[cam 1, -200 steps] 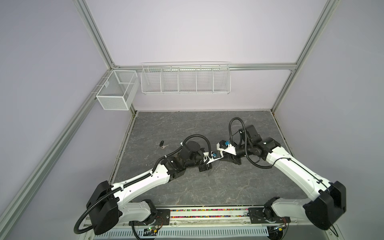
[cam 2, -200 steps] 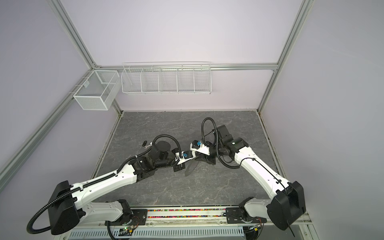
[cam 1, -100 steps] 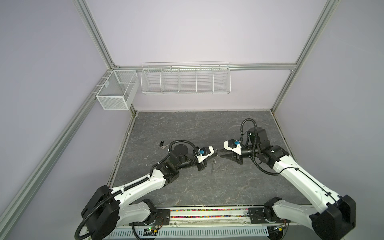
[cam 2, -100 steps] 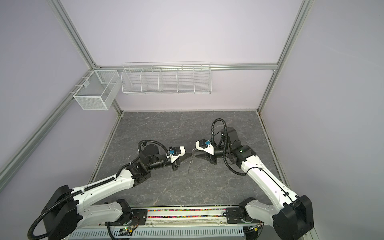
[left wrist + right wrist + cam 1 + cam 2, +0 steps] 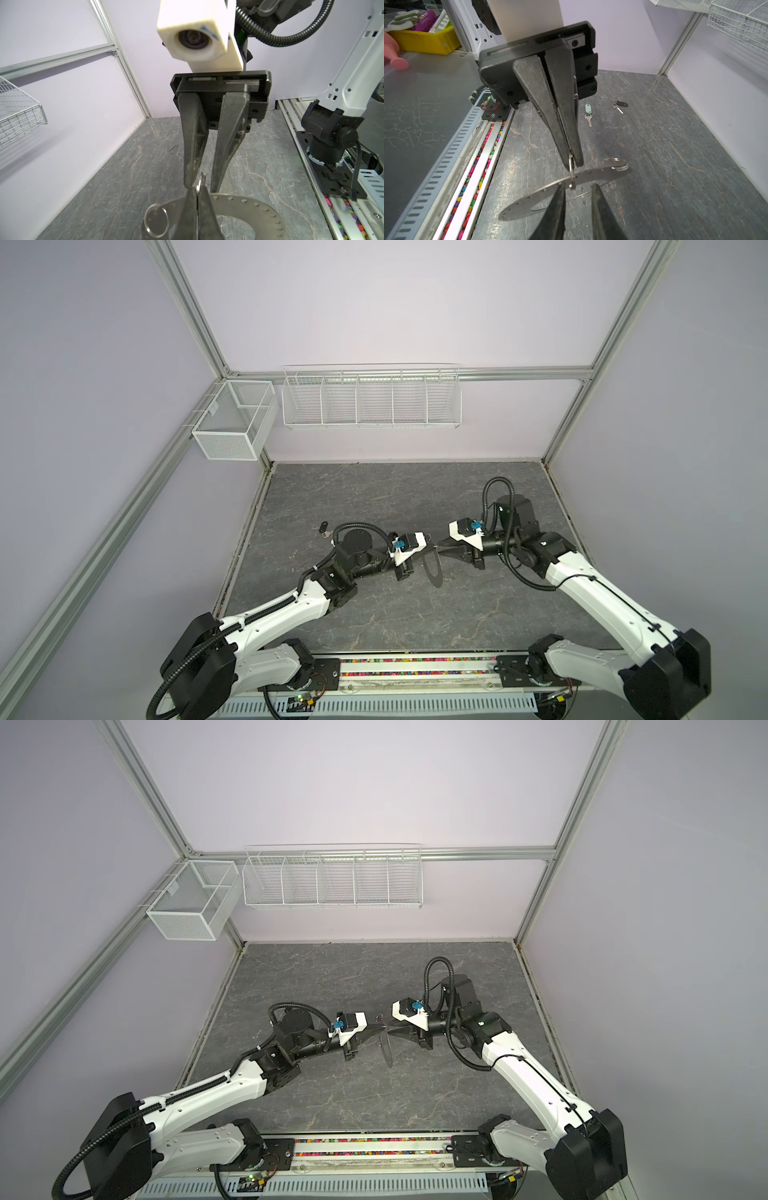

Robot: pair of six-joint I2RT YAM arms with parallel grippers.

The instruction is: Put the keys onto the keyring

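Above the middle of the worktop (image 5: 374, 497) we are holding the keyring (image 5: 542, 199) clear of the surface. Our left tool (image 5: 572, 164) is pinching shut on a small wire loop (image 5: 571, 172) at the disc's rim, and the disc is showing as a thin sliver in the top right view and a narrow oval in the top left one, so we are judging that it is hanging on edge. Our right tool (image 5: 201, 185) is facing the left one tip to tip, its jaws standing apart on either side of that same loop and gripping nothing that we can see. A second loop (image 5: 156, 220) is sitting free further round the rim. Neither key is on the ring yet. The black-headed key (image 5: 323, 527) is lying flat near the worktop's left edge, about midway along it. The mint-headed key (image 5: 588, 113) is lying near it, head and blade in one line, and is hidden behind the left arm in the top views. Both keys are thus lying beyond the left arm, well apart from the right tool. The left arm is nearer to them but is occupied with the ring. We are judging that the coming move turns on this: either the right tool is reaching across for a key, or it is taking over the ring.
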